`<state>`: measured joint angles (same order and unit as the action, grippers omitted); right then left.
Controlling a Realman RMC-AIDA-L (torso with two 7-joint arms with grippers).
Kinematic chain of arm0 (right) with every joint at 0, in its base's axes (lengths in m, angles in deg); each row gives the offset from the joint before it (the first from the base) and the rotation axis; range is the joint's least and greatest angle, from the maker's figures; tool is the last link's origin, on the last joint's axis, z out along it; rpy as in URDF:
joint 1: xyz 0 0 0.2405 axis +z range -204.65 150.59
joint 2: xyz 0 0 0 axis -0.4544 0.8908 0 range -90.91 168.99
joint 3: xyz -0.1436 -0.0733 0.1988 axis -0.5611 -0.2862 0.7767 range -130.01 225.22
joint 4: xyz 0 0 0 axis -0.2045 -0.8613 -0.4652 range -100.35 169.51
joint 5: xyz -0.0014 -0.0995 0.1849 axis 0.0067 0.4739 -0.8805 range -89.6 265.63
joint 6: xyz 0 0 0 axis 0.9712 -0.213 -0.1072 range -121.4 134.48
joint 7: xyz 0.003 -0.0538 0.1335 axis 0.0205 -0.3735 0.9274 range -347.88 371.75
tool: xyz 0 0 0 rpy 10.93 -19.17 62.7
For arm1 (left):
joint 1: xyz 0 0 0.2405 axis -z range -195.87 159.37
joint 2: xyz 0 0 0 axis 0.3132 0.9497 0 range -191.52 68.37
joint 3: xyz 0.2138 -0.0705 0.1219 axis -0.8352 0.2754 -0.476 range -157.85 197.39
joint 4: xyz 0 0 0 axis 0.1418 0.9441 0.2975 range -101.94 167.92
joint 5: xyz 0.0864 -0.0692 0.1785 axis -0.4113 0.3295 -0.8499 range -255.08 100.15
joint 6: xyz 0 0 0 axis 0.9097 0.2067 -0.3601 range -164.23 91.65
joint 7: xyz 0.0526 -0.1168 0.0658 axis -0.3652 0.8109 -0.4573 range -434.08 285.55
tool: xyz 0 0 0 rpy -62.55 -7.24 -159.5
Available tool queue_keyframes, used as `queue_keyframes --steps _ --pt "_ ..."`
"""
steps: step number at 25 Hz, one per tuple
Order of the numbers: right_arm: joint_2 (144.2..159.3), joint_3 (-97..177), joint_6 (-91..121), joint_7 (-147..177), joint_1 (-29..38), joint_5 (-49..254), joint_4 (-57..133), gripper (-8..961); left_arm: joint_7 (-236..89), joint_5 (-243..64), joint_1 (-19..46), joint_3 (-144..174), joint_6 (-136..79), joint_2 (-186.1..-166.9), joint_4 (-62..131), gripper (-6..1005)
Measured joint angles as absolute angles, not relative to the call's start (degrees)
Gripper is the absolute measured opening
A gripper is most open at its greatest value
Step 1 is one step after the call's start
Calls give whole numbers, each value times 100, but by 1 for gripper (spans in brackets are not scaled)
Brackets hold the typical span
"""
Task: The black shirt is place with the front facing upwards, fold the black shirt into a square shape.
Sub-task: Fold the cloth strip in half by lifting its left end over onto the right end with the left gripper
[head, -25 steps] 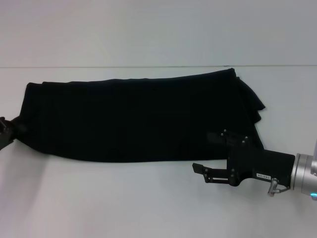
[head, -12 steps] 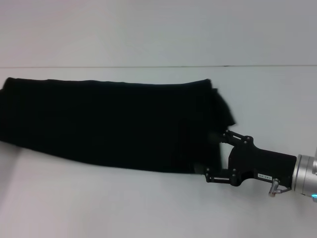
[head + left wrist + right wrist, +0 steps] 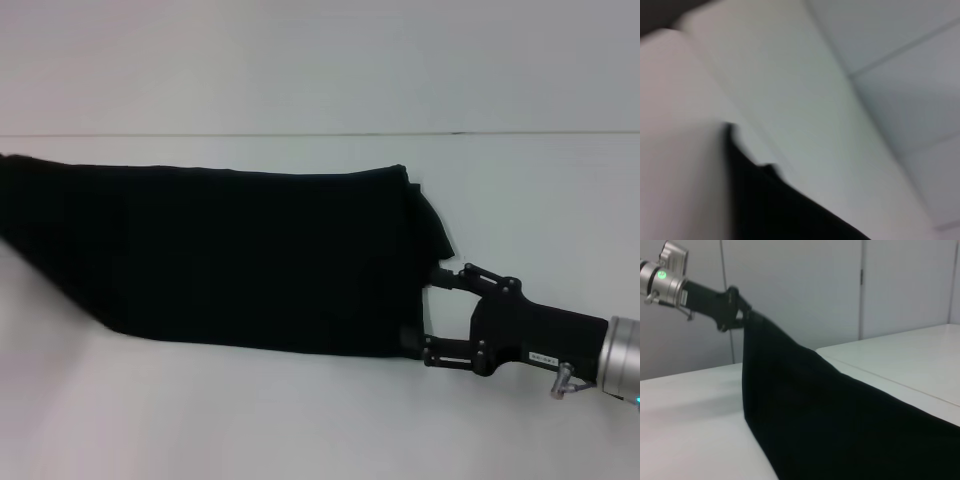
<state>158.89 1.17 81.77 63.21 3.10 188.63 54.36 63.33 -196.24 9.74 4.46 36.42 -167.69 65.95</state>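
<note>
The black shirt (image 3: 230,250) is folded into a long band that stretches across the table and runs off the left side of the head view. No lettering shows on the cloth. My left gripper (image 3: 742,317) appears only in the right wrist view, shut on the shirt's far end and holding it raised, so the cloth (image 3: 840,415) slopes down from it. My right gripper (image 3: 422,308) is at the shirt's right edge, low over the table, its fingers spread apart along that edge. The left wrist view shows a blurred piece of the black cloth (image 3: 775,205).
The white table (image 3: 300,420) runs back to a seam line (image 3: 520,132). Grey wall panels (image 3: 890,285) stand behind the left arm.
The shirt has slid to the left, and its left end has left the head view. Its right edge has drawn back. My right gripper has hardly moved.
</note>
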Motion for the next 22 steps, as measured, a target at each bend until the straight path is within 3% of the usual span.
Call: queue_keyframes --steps 5,9,15,17,18,20,22 --pt "15879 332 8217 6326 174 18860 5436 947 6308 -19239 1745 345 4203 -16855 6595 19" --pt "15865 438 8263 6327 71 18860 5442 947 6297 -19209 2583 -82 4274 -17108 6594 19" --pt "15863 584 8408 6326 -49 18861 5444 947 6223 -19251 3287 -1452 3673 -17776 6576 20" --pt "15864 617 8444 6326 -81 18862 5444 947 6180 -19241 3265 -1973 3370 -18052 6546 20" --pt "15862 625 8450 6326 -93 18862 5445 946 6180 -19241 3265 -1973 3370 -18052 6546 20" --pt "15858 645 8454 6326 -115 18864 5444 946 5981 -19216 3053 -2274 3087 -18426 6390 20" --pt "15859 662 8449 6326 -120 18865 5445 946 5763 -19158 2937 -2333 2921 -18569 6093 20"
